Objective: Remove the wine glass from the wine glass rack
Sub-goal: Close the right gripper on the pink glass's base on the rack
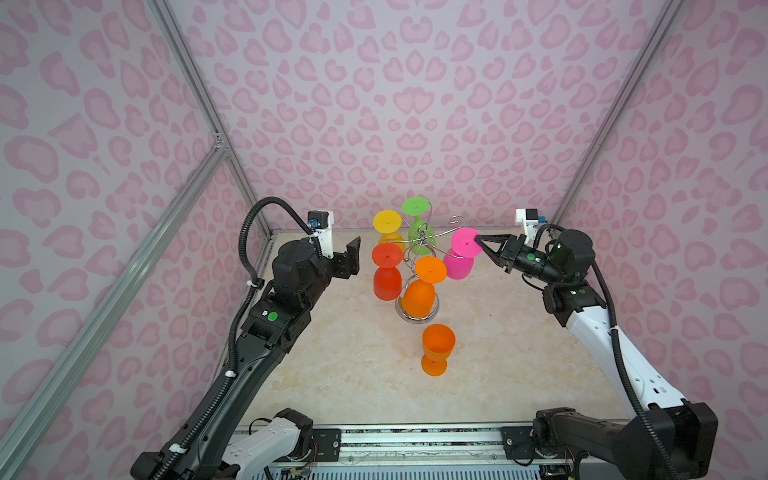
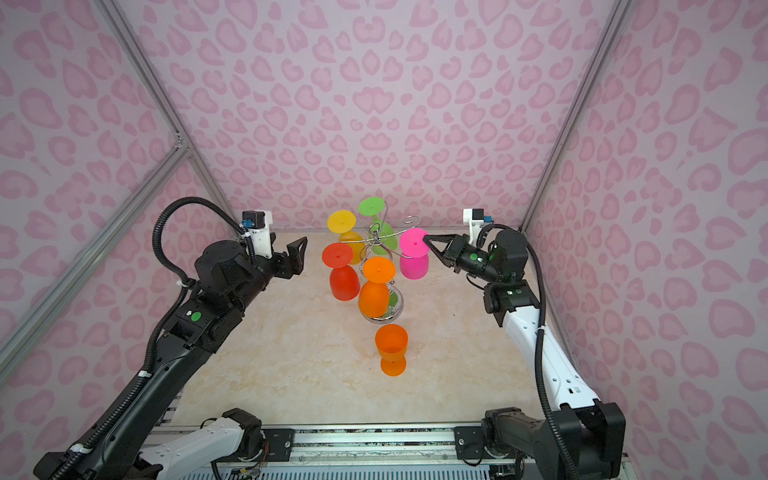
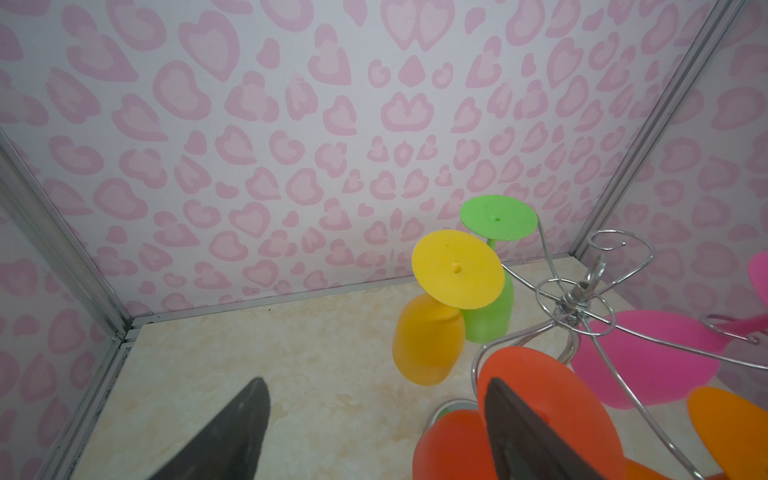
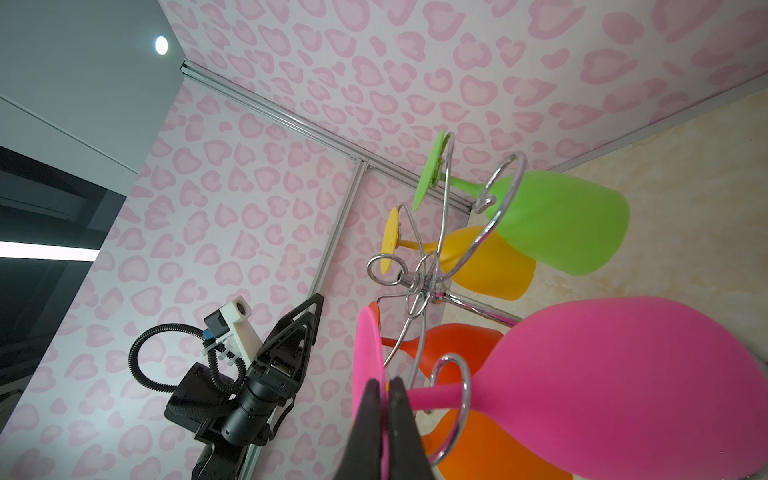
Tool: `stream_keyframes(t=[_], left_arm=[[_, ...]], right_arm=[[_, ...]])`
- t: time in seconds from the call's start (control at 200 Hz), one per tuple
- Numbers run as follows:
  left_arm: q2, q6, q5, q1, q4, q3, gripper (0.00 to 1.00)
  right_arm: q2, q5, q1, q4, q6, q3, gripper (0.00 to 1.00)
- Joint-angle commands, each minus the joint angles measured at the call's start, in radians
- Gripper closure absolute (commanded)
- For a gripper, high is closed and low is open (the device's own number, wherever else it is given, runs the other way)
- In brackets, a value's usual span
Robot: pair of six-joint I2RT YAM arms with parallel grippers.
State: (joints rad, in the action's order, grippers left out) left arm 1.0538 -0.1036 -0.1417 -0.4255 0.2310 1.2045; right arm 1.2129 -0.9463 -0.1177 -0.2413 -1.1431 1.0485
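Your lighting's pretty decent here: soft, even and coming from overhead, so the wine glass rack (image 1: pixel 422 238) drops only a faint shadow on the table (image 1: pixel 332 374) around its base. The chrome shows small glints, nothing harsh. In the right wrist view, a ceiling lamp (image 4: pixel 161 45) far off from the rack is clipped pure white. Both top views stretch wide toward the edges and the corners go dimmer. The pink wine glass (image 4: pixel 602 386) on the rack looks a bit soft up close.
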Motion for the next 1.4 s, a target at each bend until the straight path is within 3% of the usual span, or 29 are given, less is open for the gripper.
stream_keyframes(t=[0.0,0.595,1.4], left_arm=[[0.000,-0.004,0.010,0.001,-0.029,-0.003,0.17],[0.024,-0.012,0.035,0.003,-0.032,0.018,0.17],[0.061,-0.029,0.075,0.005,-0.042,0.003,0.18]], right_arm=[[-0.016,-0.022,0.000,-0.016,0.009,-0.011,1.00],[-0.061,-0.026,-0.023,0.068,0.039,-0.014,1.00],[0.100,0.021,-0.075,-0.017,0.030,0.067,1.00]])
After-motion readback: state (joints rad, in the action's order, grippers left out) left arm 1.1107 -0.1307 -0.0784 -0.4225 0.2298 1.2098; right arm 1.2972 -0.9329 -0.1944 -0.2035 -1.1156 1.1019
